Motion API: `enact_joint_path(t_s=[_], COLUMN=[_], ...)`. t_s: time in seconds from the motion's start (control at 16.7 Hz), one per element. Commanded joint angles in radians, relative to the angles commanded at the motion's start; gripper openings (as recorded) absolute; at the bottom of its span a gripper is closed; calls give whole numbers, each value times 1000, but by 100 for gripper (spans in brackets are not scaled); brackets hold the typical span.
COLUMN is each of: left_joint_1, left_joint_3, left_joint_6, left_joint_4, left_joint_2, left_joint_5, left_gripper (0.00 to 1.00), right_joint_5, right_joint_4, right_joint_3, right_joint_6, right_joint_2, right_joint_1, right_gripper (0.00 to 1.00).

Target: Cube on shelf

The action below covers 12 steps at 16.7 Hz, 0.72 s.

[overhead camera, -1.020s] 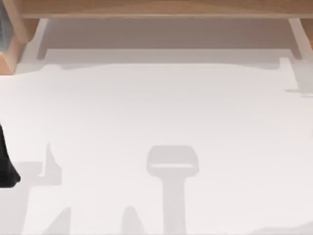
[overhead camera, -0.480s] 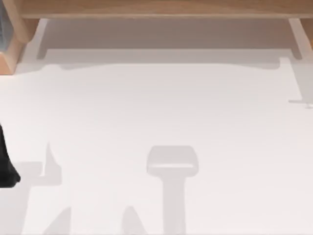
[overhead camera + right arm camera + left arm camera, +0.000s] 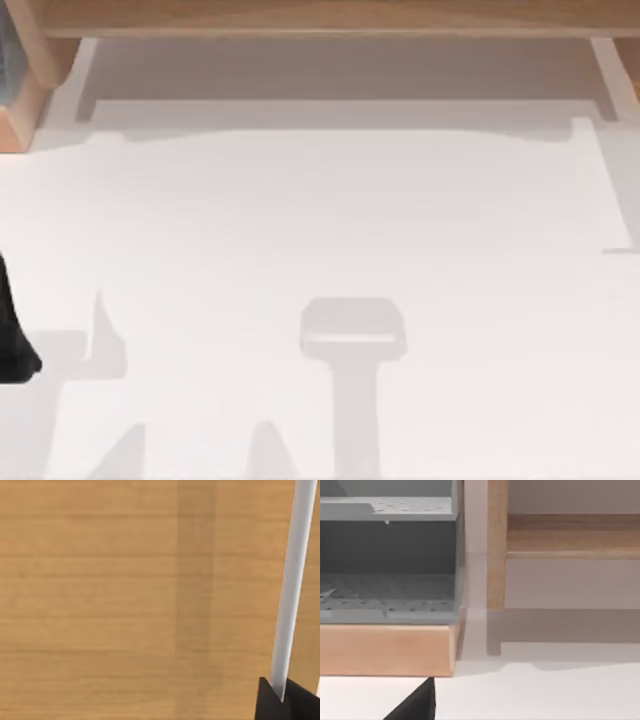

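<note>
The cube is out of view. The shelf (image 3: 320, 18), a long light-brown board, runs along the far edge of the white table (image 3: 320, 220), with a wooden side support (image 3: 35, 60) at its left end. My left arm (image 3: 12, 340) is a dark shape parked at the table's left edge. In the left wrist view a black corner of my left gripper (image 3: 417, 705) shows before the shelf's upright support (image 3: 496, 545) and board (image 3: 570, 535). The right wrist view looks closely at light-brown wood grain (image 3: 100, 600), with a black part of my right gripper (image 3: 287, 702) in one corner.
A grey perforated cabinet (image 3: 385, 555) on a wooden base (image 3: 385, 647) stands beside the shelf's left support. A pale narrow strip (image 3: 292, 580) crosses the wood in the right wrist view. Soft grey shadows (image 3: 352, 330) lie on the table's front half.
A thin shadow at the table's right edge has slid toward the front. The left arm has not moved.
</note>
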Motion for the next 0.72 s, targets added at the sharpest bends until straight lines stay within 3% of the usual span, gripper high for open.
enact_joint_path(t_s=[0.18,0.72], left_joint_1=[0,0], left_joint_3=[0,0], left_joint_6=[0,0], left_joint_4=[0,0], left_joint_2=[0,0], left_joint_5=[0,0], left_gripper=[100,100], right_joint_5=[0,0], right_joint_4=[0,0], right_joint_3=[0,0], right_joint_6=[0,0], right_joint_2=[0,0], right_joint_1=[0,0], right_gripper=[0,68])
